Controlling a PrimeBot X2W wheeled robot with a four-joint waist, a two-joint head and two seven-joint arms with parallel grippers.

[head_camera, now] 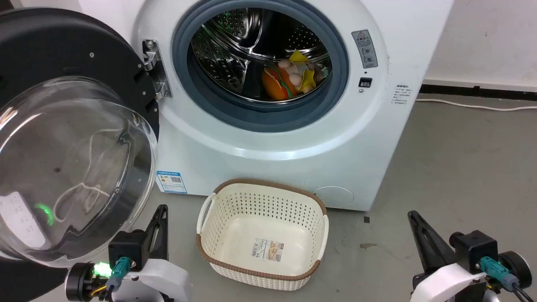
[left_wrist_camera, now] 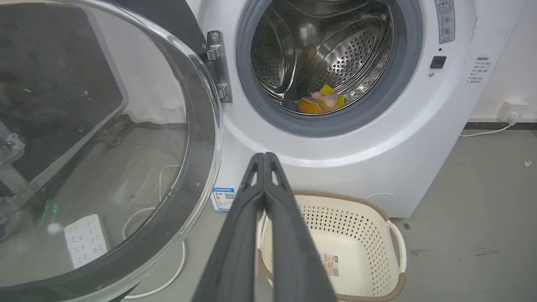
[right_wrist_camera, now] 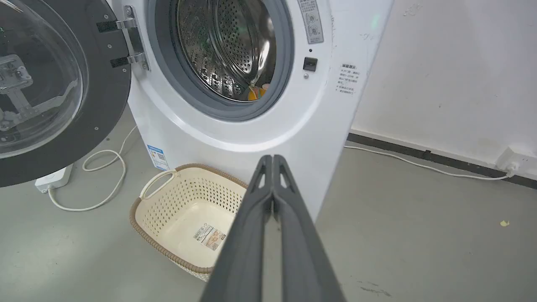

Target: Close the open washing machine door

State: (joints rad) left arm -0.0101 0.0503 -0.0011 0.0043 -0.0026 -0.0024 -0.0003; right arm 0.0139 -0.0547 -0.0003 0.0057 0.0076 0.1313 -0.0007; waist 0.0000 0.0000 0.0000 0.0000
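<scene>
The washing machine door (head_camera: 63,46), open wide on its hinge (head_camera: 156,69), stands just left of and beyond the left gripper (head_camera: 162,209), the nearer one, well apart from the right gripper (head_camera: 413,214); both pairs of jaws closed, empty.

Left jaws, right jaws: together, empty.

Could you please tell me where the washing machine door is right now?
In the head view the washing machine door hangs wide open on the left, hinged beside the drum opening, just above the left claw.
</scene>
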